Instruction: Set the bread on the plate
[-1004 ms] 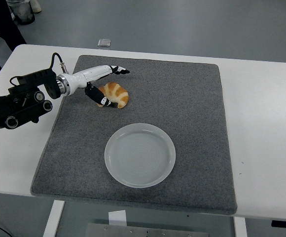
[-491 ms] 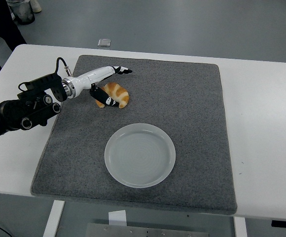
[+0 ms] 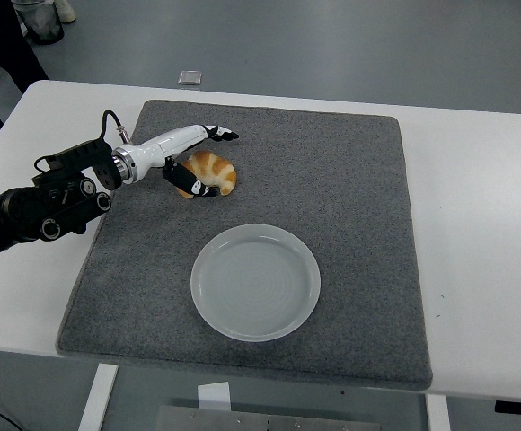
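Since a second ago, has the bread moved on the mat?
No. The bread lies at the same spot on the grey mat, beyond the plate. The left hand has closed in around it.

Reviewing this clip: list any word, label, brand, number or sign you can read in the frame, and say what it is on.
None can be read.
Bread, plate, grey mat, white table: no print on any of them.
Left hand and its black arm: no marking that can be made out.
Small square thing on the floor: too small to tell whether it bears text.
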Tool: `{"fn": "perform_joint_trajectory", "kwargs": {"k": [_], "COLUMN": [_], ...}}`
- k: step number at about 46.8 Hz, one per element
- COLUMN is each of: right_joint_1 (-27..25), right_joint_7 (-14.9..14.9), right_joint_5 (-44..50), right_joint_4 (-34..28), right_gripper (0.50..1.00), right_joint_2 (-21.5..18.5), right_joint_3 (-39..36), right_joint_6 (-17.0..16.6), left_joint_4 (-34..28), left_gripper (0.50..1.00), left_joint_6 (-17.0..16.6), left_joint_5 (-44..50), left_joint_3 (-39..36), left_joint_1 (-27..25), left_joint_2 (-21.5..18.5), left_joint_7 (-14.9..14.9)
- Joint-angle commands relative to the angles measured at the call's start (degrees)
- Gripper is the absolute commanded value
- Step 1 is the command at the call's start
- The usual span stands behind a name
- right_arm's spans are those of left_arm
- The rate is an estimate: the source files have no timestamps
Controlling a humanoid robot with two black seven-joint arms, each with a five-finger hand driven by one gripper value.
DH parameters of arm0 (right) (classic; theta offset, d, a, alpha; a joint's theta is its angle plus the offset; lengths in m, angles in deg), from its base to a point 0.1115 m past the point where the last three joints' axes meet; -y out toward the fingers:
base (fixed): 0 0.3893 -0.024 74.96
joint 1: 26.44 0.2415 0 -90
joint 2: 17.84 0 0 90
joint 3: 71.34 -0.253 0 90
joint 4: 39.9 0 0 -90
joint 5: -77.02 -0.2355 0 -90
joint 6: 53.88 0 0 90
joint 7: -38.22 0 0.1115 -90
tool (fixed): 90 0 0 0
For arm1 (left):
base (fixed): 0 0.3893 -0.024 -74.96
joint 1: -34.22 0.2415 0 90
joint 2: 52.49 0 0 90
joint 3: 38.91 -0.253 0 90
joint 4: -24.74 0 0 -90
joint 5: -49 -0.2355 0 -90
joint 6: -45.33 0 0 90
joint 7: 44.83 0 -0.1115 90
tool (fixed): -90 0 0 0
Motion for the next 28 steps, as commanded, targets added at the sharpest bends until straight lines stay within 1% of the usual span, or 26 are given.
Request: {"fn": "perform_joint_trajectory", "kwargs": {"k": [1, 2, 4, 10, 14, 15, 17, 20, 28], "right_joint_1": [-0.05, -0.05, 0.03, 0.03, -0.05, -0.05, -0.05, -0.05, -0.05], "right_joint_7": [0.01, 0.01, 0.01, 0.01, 0.01, 0.01, 0.01, 0.01, 0.01], "right_joint_5": [0.00, 0.00, 0.00, 0.00, 0.00, 0.00, 0.00, 0.00, 0.00], "right_joint_4": [-0.07, -0.07, -0.07, -0.07, -0.07, -0.07, -0.07, -0.07, -0.07], "right_gripper": [0.952, 0.952, 0.952, 0.952, 0.952, 0.952, 0.952, 0.952, 0.952], "right_joint_2": [0.00, 0.00, 0.00, 0.00, 0.00, 0.00, 0.00, 0.00, 0.00], "right_joint_3": [0.00, 0.00, 0.00, 0.00, 0.00, 0.00, 0.00, 0.00, 0.00], "right_joint_6": [0.00, 0.00, 0.00, 0.09, 0.09, 0.09, 0.09, 0.09, 0.09], "left_joint_4": [-0.01, -0.01, -0.01, -0.01, -0.01, -0.01, -0.01, -0.01, -0.18], "left_gripper": [0.892, 0.877, 0.827, 0.724, 0.628, 0.617, 0.579, 0.500, 0.500], "left_joint_6": [-0.15, -0.15, -0.15, -0.15, -0.15, -0.15, -0.07, -0.07, 0.02], "left_joint_5": [0.00, 0.00, 0.00, 0.09, 0.26, 0.52, 0.87, 1.32, 1.32], "left_joint_3": [0.00, 0.00, 0.00, 0.09, 0.18, 0.26, 0.27, 0.18, 0.00], "left_joint_1": [0.08, 0.08, 0.17, 0.70, 0.79, 0.79, 0.88, 0.88, 0.70], "left_joint_2": [0.01, 0.01, 0.01, 0.01, -0.08, -0.08, -0.08, -0.08, -0.26], "left_joint_7": [0.09, 0.18, 0.26, 0.26, 0.35, 0.35, 0.61, 1.23, 1.49]}}
